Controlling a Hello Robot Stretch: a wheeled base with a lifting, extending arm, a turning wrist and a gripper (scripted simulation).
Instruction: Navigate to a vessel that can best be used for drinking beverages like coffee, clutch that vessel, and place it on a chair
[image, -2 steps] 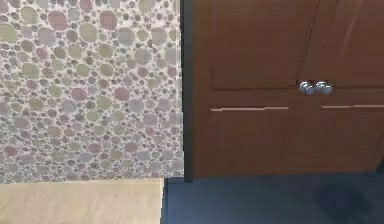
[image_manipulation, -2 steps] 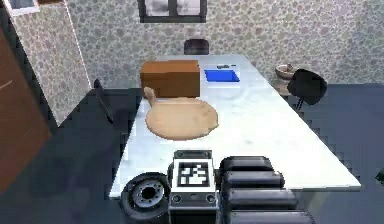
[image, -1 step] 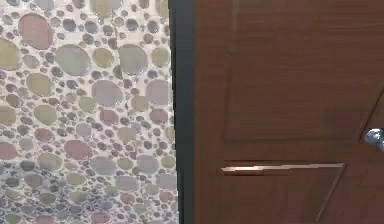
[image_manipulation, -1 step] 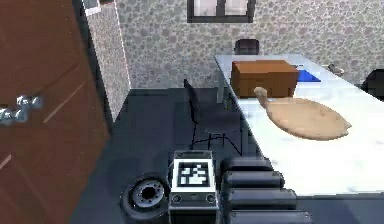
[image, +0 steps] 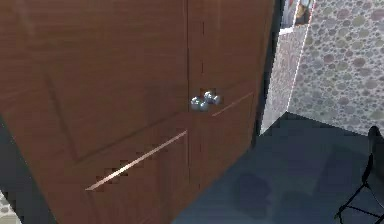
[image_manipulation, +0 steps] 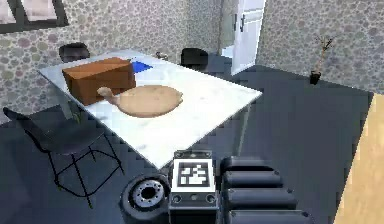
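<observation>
We see a black thin-legged chair (image_manipulation: 62, 135) beside the white desk (image_manipulation: 215, 100), which bears a brown box (image_manipulation: 98, 78) and a round wooden board (image_manipulation: 150, 100). We cannot tell the jaws' state or load.

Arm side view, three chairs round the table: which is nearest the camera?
The black chair at lower left, on the table's near side. The upper-left chair and the far-end chair both stand beyond the table.
</observation>
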